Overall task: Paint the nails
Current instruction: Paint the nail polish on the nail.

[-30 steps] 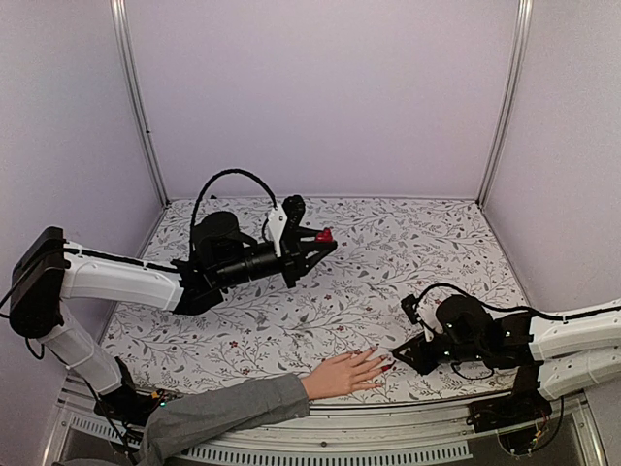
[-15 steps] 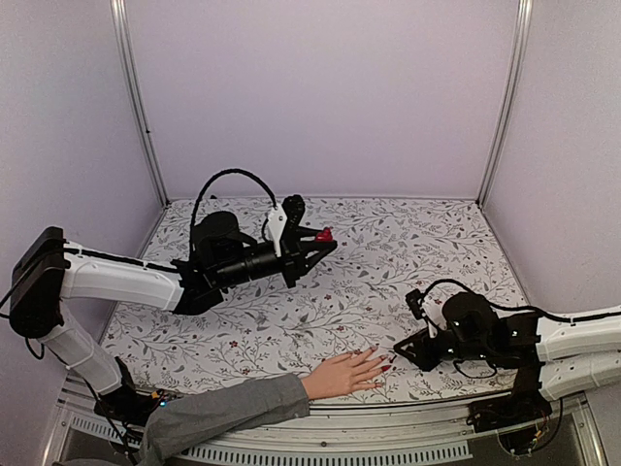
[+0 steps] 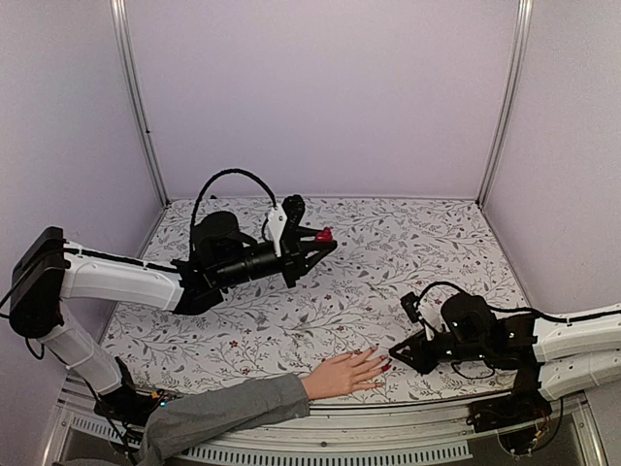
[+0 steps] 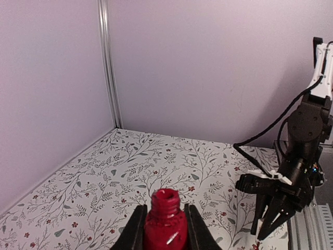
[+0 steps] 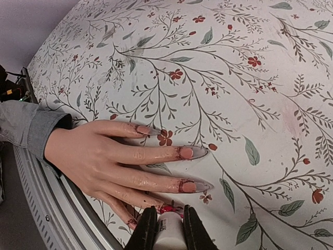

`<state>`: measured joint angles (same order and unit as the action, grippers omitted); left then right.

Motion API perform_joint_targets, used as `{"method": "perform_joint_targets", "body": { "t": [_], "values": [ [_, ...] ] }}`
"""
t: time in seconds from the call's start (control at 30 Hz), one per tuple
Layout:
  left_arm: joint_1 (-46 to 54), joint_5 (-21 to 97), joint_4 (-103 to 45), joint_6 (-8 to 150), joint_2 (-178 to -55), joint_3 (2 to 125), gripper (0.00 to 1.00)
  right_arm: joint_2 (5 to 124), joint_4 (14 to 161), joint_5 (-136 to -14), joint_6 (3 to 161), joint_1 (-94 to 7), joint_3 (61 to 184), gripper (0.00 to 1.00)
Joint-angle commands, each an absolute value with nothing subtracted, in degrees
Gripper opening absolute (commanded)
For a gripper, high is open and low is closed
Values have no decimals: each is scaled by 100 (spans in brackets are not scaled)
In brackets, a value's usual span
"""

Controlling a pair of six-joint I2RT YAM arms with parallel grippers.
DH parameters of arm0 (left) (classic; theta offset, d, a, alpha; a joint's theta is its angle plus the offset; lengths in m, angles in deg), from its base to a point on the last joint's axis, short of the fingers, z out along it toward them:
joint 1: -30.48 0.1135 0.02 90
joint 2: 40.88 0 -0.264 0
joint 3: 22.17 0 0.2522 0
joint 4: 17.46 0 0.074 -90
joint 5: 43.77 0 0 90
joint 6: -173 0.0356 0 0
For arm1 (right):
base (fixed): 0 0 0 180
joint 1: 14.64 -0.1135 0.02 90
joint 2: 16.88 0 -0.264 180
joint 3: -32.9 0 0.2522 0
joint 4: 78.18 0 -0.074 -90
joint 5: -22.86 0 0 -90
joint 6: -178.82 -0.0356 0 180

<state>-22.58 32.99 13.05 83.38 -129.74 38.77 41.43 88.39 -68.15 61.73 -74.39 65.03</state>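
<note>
A pale hand (image 5: 99, 156) with a grey sleeve (image 5: 26, 127) lies palm down at the table's near edge; it also shows in the top view (image 3: 344, 374). Its long nails point right: two (image 5: 190, 152) (image 5: 195, 186) are pale with red smears at the base, and one (image 5: 174, 208) is glossy red. My right gripper (image 5: 169, 229) is shut on the white brush cap (image 5: 170, 234), its tip at that red nail. My left gripper (image 4: 165, 232) is shut on the open red bottle (image 4: 165, 221) and holds it upright above the table's middle left (image 3: 326, 234).
The table (image 3: 427, 252) has a floral cloth and is boxed in by lilac walls. A metal rail (image 5: 57, 208) runs along the near edge under the sleeve. The right arm (image 4: 291, 177) shows in the left wrist view at the right.
My right gripper has shifted slightly by the fingertips and stays at the hand. The left arm and the bottle have not moved.
</note>
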Motion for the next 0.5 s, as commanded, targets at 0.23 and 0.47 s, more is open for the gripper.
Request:
{"method": "perform_joint_targets", "body": {
  "t": [0.23,0.47],
  "values": [
    [-2174,3304,1490,8318,-12993,3880,0,4285,9124,-6995,6237,-7485,6570,0],
    [-2173,3309,1487,8316,-12974,3868,0,4426,9083,-6948,6198,-7485,6612,0]
  ]
}}
